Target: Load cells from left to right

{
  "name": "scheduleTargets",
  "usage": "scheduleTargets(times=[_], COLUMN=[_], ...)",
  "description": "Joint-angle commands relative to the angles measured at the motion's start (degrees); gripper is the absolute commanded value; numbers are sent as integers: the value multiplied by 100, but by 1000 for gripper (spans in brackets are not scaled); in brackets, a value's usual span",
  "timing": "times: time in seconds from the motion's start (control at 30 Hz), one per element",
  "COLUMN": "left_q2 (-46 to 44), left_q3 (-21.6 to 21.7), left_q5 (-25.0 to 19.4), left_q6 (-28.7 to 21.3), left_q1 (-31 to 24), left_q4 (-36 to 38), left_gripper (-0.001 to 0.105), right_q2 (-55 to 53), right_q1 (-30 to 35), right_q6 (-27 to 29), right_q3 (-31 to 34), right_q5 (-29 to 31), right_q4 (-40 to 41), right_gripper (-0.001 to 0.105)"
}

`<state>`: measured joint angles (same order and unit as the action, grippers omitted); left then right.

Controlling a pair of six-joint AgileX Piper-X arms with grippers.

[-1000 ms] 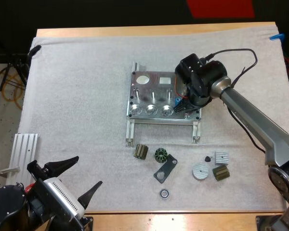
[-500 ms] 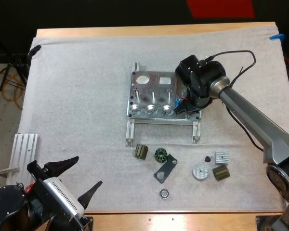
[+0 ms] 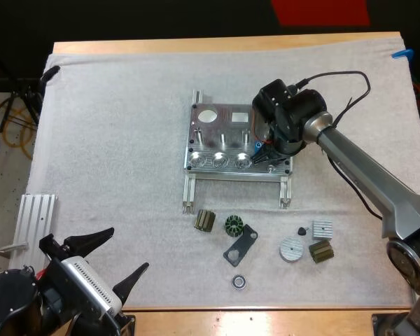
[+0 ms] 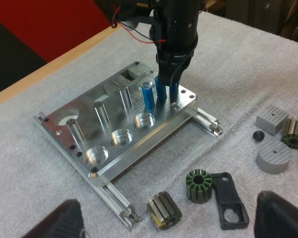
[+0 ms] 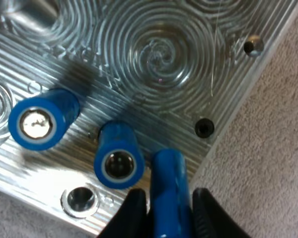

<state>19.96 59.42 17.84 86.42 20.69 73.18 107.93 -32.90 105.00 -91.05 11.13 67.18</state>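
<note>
Left gripper (image 3: 115, 259) sits at the table's near-left corner, fingers (image 4: 59, 223) spread wide, holding nothing. Aluminium rail (image 3: 35, 218) lies just beside it at the mat's left edge. Fixture (image 3: 227, 126) is mid-mat, with three round front pockets (image 4: 121, 137) showing bare metal. Right of those, two blue cells (image 5: 34, 124) stand upright in the plate, side by side. Right gripper (image 3: 267, 157) is over the fixture's right front corner, fingers clamped from both sides on a third cell (image 5: 170, 188). It is upright, just beside the second one; can't tell if its lower end is seated. Loose parts (image 3: 234, 225) (rotors, bracket, bearing, discs) lie in front of the fixture, centre to right.
</note>
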Motion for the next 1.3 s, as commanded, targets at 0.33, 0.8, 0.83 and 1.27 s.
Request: scheduleTargets(times=[0.33, 0.8, 0.83, 1.27], left_q2=[-11, -11, -11, -11], left_q3=[14, 14, 14, 14], left_q5=[40, 40, 40, 40], left_q6=[79, 113, 113, 113], left_q1=[-4, -4, -4, -4], left_q4=[-18, -18, -18, -18], left_gripper=[69, 69, 69, 69], right_q2=[200, 200, 200, 200], right_q1=[140, 228, 241, 359], right_q6=[-122, -738, -771, -1297], right_q3=[-50, -50, -50, -50], right_q5=[317, 454, 454, 539], right_q4=[122, 148, 148, 271], right_gripper=[0, 0, 0, 0])
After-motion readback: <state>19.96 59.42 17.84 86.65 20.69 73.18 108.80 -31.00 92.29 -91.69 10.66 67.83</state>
